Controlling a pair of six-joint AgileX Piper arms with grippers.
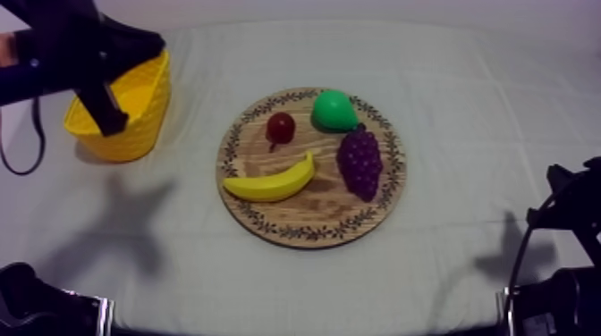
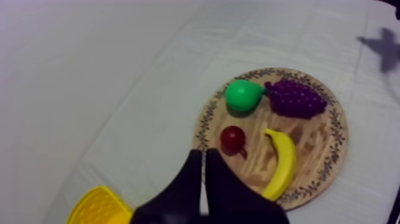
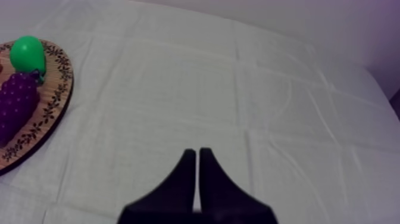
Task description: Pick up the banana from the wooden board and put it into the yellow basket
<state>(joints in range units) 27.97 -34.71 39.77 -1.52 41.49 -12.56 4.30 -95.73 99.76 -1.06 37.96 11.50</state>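
The yellow banana (image 1: 271, 181) lies on the front left part of the round wooden board (image 1: 313, 214), curved ends up. My left gripper (image 1: 112, 125) hangs over the yellow basket (image 1: 143, 98) at the table's far left. In the left wrist view its fingers (image 2: 202, 156) lie together as a narrow wedge with nothing between them, shut, and the banana (image 2: 283, 164) rests on the board (image 2: 315, 137) beyond them. My right gripper (image 3: 197, 154) is shut on nothing, raised over bare cloth to the right of the board (image 3: 56, 89).
A green pear (image 1: 333, 110), purple grapes (image 1: 359, 161) and a small red fruit (image 1: 281, 128) share the board with the banana. The right arm (image 1: 562, 268) rests at the table's near right. Bare cloth lies between basket and board.
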